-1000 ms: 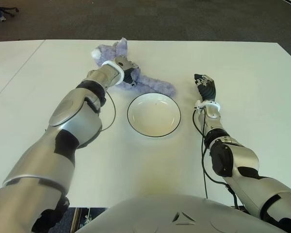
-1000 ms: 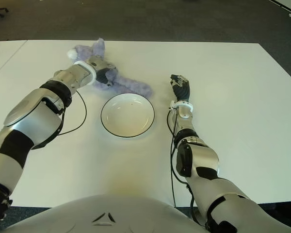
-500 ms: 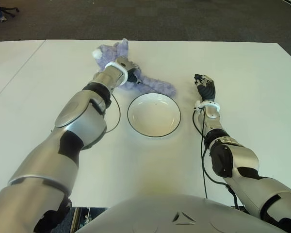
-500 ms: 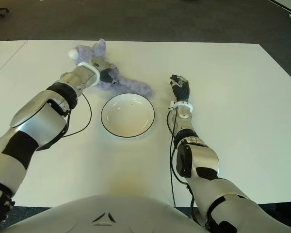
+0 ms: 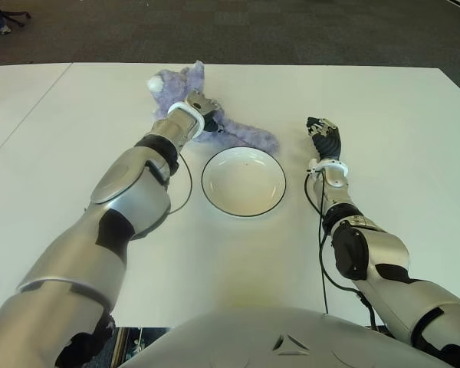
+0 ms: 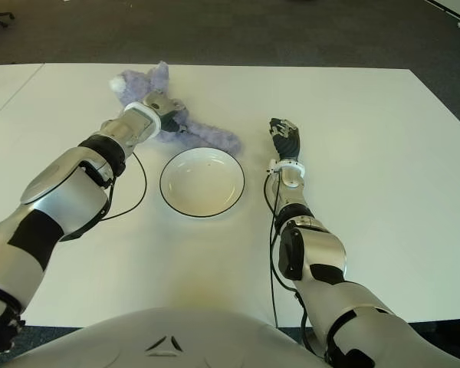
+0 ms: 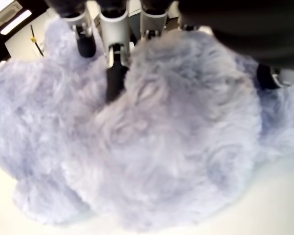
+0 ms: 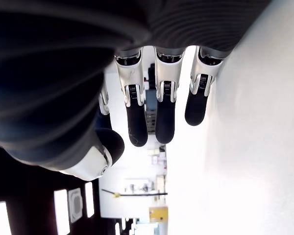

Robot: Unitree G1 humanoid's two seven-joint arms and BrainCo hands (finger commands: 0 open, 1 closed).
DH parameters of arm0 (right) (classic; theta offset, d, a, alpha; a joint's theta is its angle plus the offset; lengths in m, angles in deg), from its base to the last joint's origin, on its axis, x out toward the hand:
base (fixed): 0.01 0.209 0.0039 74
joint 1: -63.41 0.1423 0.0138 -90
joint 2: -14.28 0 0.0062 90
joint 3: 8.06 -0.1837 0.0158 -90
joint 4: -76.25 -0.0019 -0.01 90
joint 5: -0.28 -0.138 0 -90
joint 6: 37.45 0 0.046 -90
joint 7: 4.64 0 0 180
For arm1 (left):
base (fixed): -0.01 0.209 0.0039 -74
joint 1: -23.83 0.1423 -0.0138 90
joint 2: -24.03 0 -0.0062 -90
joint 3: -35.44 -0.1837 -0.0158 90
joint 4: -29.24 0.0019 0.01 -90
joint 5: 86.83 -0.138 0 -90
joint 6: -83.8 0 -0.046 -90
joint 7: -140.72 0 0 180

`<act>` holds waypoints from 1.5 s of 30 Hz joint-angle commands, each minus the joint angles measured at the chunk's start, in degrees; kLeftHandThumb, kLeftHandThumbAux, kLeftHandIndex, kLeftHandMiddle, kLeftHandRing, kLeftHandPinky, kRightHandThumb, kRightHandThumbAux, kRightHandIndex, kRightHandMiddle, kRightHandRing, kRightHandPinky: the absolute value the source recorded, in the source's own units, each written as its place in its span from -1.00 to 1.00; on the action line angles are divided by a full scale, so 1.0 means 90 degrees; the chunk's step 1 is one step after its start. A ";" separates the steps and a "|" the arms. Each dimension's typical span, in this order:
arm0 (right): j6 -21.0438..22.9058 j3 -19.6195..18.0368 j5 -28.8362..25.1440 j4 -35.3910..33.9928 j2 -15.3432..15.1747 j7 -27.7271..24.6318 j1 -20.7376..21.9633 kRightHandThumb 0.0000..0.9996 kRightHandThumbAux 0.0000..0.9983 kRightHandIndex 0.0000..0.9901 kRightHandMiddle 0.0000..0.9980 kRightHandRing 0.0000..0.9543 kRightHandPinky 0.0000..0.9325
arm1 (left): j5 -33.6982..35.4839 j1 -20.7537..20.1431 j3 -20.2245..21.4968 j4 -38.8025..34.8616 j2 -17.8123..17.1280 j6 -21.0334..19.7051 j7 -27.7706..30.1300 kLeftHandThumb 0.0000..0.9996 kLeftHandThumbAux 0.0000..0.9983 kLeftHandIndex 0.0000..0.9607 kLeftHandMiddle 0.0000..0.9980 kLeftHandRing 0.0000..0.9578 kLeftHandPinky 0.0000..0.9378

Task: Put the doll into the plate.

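My left arm is stretched far forward, and its hand (image 5: 202,115) has the fingers (image 7: 115,73) spread open, pressed into something soft. My right hand (image 5: 323,138) points forward, idle, its fingers (image 8: 165,110) loosely extended and holding nothing.

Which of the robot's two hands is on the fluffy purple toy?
The left hand, pressed into the purple doll beyond the plate; the right hand holds nothing.

Fluffy light purple doll (image 5: 234,130) with a white puff. White plate (image 5: 243,182) with a thin black edge. Plain white counter (image 5: 399,138). Dark grey floor (image 5: 238,31).
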 commanded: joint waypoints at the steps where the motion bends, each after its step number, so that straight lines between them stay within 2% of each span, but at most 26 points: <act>1: 0.0610 -0.0130 -0.0145 0.0681 0.0378 -0.0051 -0.1078 0.44 0.45 -0.15 -0.46 -0.46 -0.37 | -0.0347 0.1416 -0.0434 0.0428 0.0342 0.0153 0.0435 -0.39 -0.78 -1.00 -1.00 -1.00 -1.00; 3: 0.0584 -0.0113 -0.0120 0.0681 0.0376 -0.0027 -0.1094 0.45 0.45 -0.15 -0.46 -0.40 -0.33 | -0.0353 0.1418 -0.0452 0.0429 0.0349 0.0101 0.0450 -0.50 -0.77 -1.00 -1.00 -1.00 -1.00; 8: 0.0540 -0.0072 -0.0073 0.0675 0.0367 0.0021 -0.1124 0.45 0.45 -0.15 -0.45 -0.39 -0.33 | -0.0271 0.1428 -0.0364 0.0421 0.0353 0.0069 0.0466 -0.61 -0.75 -1.00 -1.00 -1.00 -1.00; 14: 0.0471 -0.0069 -0.0073 0.0670 0.0383 0.0070 -0.1172 0.45 0.45 -0.15 -0.44 -0.37 -0.37 | 0.0827 0.1300 0.0763 0.0342 0.0468 0.0297 0.0778 -0.61 -0.72 -1.00 -1.00 -1.00 -1.00; 18: 0.0459 -0.0056 -0.0067 0.0665 0.0371 0.0077 -0.1181 0.45 0.45 -0.15 -0.44 -0.41 -0.42 | 0.1196 0.1297 0.1165 0.0301 0.0517 0.0433 0.0894 -0.55 -0.68 -1.00 -1.00 -1.00 -1.00; 21: 0.0472 -0.0052 -0.0065 0.0667 0.0376 0.0077 -0.1187 0.44 0.45 -0.15 -0.43 -0.46 -0.47 | 0.1437 0.1243 0.1410 0.0237 0.0504 0.0711 0.0987 -0.48 -0.64 -1.00 -1.00 -1.00 -1.00; 24: 0.0445 -0.0011 -0.0035 0.0658 0.0384 0.0100 -0.1199 0.44 0.45 -0.15 -0.43 -0.49 -0.51 | 0.1661 0.1185 0.1617 0.0109 0.0373 0.1384 0.0884 -0.39 -0.62 -1.00 -1.00 -1.00 -1.00; 28: 0.0430 0.0039 -0.0005 0.0653 0.0375 0.0131 -0.1203 0.44 0.45 -0.15 -0.43 -0.53 -0.54 | 0.1852 0.1135 0.1811 0.0003 0.0167 0.1992 0.0629 -0.27 -0.57 -1.00 -1.00 -1.00 -1.00; 33: 0.0397 0.0121 0.0027 0.0645 0.0344 0.0162 -0.1202 0.44 0.45 -0.15 -0.45 -0.57 -0.58 | 0.1892 0.0939 0.1897 -0.0157 -0.0222 0.2610 -0.0003 -0.24 -0.50 -1.00 -1.00 -1.00 -1.00; 39: 0.0399 0.0165 0.0016 0.0634 0.0323 0.0134 -0.1199 0.44 0.45 -0.15 -0.46 -0.57 -0.56 | 0.1666 0.0773 0.1722 -0.0176 -0.0399 0.2719 -0.0643 -0.29 -0.47 -1.00 -1.00 -0.99 -1.00; 45: 0.0374 0.0162 -0.0022 0.0630 0.0307 0.0122 -0.1201 0.44 0.45 -0.15 -0.44 -0.55 -0.55 | 0.1608 0.0632 0.1617 -0.0231 -0.0534 0.2827 -0.0411 -0.33 -0.50 -1.00 -1.00 -1.00 -1.00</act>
